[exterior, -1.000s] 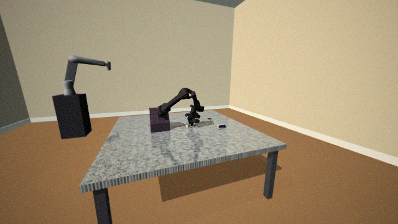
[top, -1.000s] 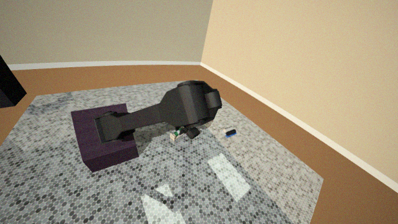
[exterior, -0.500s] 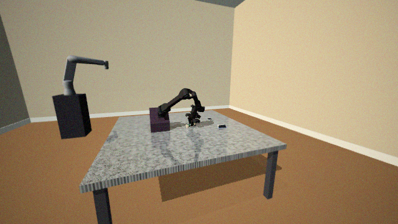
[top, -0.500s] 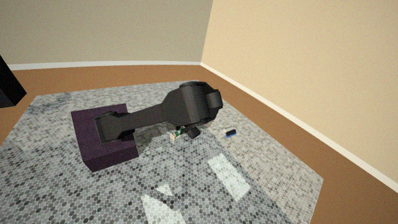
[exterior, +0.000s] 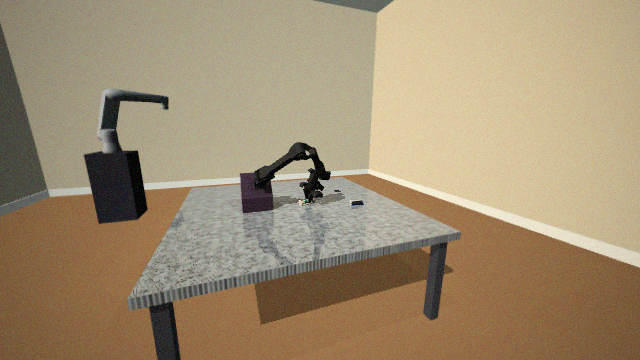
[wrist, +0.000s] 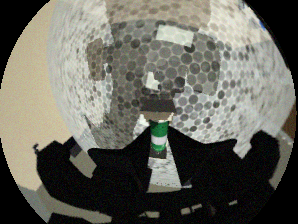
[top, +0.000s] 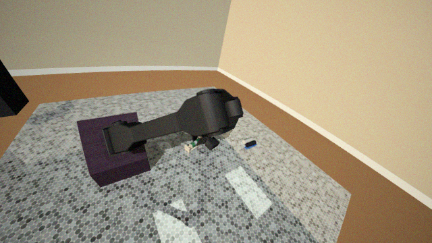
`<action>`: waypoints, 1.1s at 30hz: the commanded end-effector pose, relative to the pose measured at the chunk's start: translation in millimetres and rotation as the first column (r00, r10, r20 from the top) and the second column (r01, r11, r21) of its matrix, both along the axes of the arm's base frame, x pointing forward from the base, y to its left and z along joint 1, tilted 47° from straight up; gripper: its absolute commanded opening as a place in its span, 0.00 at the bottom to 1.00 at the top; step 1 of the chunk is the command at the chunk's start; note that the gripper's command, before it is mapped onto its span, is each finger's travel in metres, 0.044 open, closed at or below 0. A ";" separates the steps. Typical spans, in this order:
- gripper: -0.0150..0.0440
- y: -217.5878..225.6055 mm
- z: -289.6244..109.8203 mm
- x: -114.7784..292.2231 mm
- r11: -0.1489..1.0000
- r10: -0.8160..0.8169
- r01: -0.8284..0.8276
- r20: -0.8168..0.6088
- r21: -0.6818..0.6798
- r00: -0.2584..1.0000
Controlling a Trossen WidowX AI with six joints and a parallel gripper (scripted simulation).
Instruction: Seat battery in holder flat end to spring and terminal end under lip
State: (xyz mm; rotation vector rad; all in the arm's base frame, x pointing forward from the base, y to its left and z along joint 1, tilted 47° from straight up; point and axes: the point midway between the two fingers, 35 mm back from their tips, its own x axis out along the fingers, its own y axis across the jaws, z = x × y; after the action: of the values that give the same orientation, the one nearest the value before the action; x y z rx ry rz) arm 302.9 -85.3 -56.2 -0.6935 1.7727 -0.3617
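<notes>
The green battery with a white band (top: 193, 144) (wrist: 159, 131) lies between the fingertips. My gripper (wrist: 158, 128) is shut on it, low over the table; it also shows small in the exterior view (exterior: 310, 199). The small cream holder (top: 187, 148) (exterior: 301, 202) (wrist: 157, 116) is around the battery's far end, and its end wall shows just beyond the battery in the wrist view. The fingers hide much of the holder. I cannot tell whether the battery lies flat on the holder's floor, nor how it meets the spring and lip.
A black and blue object with a pale part (top: 250, 144) (exterior: 356, 203) lies to the right of the gripper. A small dark item (exterior: 337, 190) lies farther back. The arm's dark purple base block (top: 118, 165) (exterior: 257, 202) stands at the left. Another arm (exterior: 111, 120) stands off the table.
</notes>
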 end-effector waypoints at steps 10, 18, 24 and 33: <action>0.48 0.0 -1.7 1.3 1.000 -0.001 0.001 -0.003 0.000 1.000; 0.56 5.2 3.4 1.2 1.000 -0.001 0.001 -0.002 0.000 1.000; 0.56 11.2 9.4 0.8 1.000 0.000 0.000 -0.002 0.001 1.000; 0.88 42.9 33.6 -0.4 1.000 -0.013 0.013 0.011 0.004 1.000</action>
State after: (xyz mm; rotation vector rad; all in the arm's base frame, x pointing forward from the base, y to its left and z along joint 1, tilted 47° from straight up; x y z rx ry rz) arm 296.2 -59.4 -38.9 -0.6921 1.8017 -0.3681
